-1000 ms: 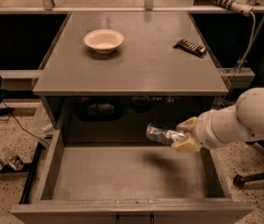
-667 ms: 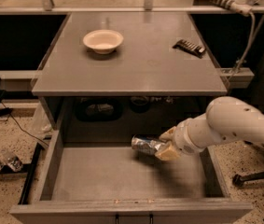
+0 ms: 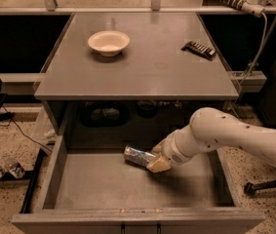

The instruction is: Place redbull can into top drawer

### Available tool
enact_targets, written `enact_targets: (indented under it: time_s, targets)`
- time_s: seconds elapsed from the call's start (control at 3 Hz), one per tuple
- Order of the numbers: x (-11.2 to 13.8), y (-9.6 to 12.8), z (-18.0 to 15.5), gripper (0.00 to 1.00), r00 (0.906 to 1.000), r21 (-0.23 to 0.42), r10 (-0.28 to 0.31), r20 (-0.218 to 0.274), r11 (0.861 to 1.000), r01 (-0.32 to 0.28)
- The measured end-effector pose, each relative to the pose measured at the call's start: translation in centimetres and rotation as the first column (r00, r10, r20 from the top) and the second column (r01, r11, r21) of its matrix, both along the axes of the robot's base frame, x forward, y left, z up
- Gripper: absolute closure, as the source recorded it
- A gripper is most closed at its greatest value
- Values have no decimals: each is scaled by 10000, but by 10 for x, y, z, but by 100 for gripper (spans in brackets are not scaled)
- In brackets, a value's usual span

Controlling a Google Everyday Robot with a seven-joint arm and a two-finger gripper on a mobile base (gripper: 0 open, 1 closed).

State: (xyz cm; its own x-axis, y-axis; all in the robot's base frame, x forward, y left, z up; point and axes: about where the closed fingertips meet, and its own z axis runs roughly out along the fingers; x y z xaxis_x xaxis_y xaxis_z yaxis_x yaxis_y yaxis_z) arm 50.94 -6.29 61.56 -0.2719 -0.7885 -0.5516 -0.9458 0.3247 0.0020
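Observation:
The top drawer is pulled out wide below the grey table, its flat grey floor showing. My gripper reaches in from the right on a white arm and is shut on the redbull can, a slim silver can with bluish patches. The can lies nearly level, pointing left, low over the back middle of the drawer floor. Whether it touches the floor I cannot tell.
A white bowl and a dark ribbed flat bar sit on the grey table top. Low drawer side walls stand left and right. Cables and clear bottles lie on the floor at left.
My gripper has carried the can leftward and down, deeper into the drawer, from the right side toward the back middle.

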Motion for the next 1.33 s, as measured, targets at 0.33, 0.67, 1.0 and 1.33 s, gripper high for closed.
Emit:
enact_targets:
  time_s: [0.33,0.67,1.0,1.33]
  targets:
    - [0,1,0,81,10000,3,8,-11,10000,-8]
    - [0,1,0,57,10000,3,8,-11,10000,-8]
    - [0,1,0,34,10000,3,8,-11,10000,-8]
    - [0,1,0,11,10000,3,9,-11,10000,-9]
